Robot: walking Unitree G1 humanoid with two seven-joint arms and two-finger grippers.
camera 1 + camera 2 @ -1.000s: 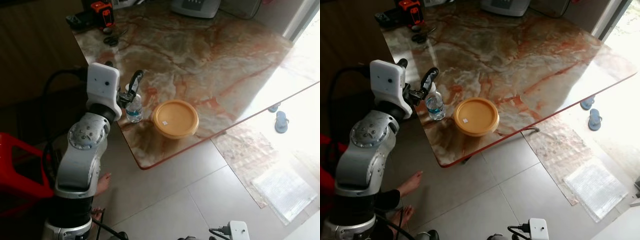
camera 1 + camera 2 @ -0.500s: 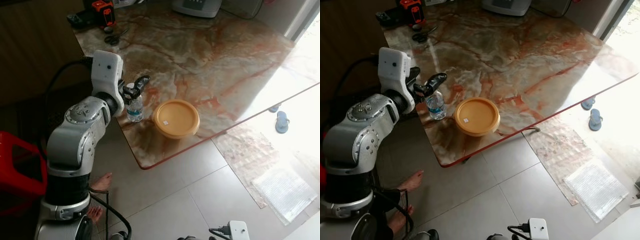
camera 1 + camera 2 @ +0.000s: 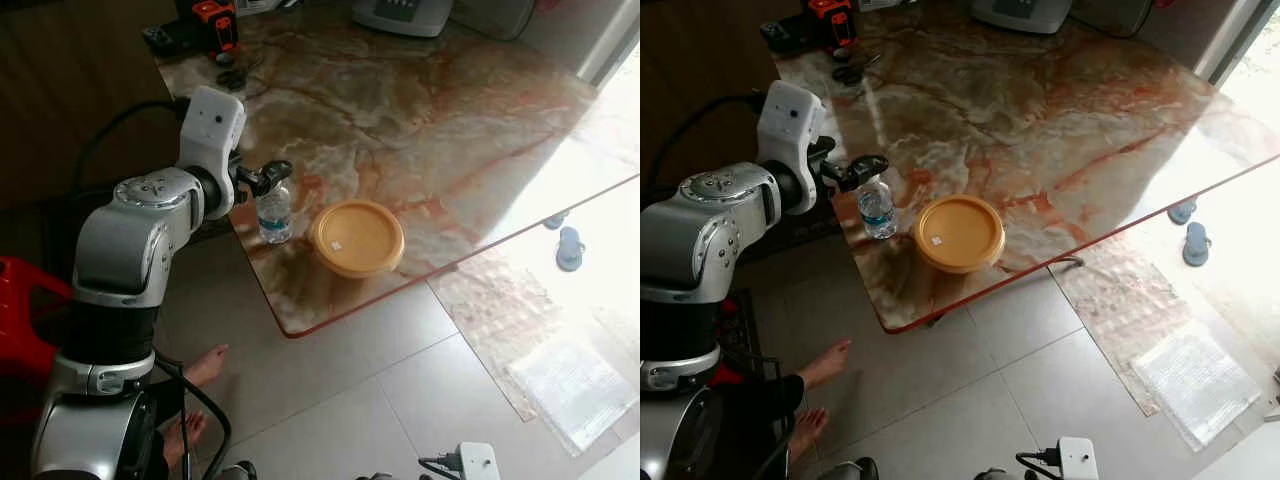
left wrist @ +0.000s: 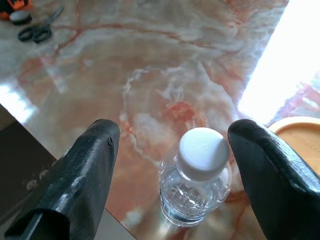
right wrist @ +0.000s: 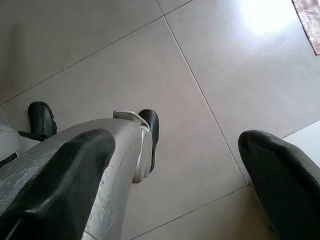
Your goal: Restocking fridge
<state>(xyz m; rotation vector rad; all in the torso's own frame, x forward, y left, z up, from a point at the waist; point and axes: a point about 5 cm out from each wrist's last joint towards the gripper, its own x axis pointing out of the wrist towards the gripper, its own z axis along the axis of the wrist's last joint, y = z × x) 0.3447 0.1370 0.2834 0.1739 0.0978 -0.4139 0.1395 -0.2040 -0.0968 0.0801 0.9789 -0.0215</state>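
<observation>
Left wrist view — left gripper [image 4: 172, 165] spread astride bottle [image 4: 196, 177], near table edge [image 3: 262, 283].

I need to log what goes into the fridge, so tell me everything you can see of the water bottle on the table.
The water bottle is small, of clear plastic, with a white screw cap and a pale blue label band. It stands upright near the edge of the marble table, just beside the yellow lidded container, apart from it. The left gripper is open, one finger on each side of the cap, not touching.

The left arm [image 3: 130, 250] has rounded silver shells and a white wrist block. A black cable runs behind it. The fingers [image 4: 85, 175] are matte black.
</observation>
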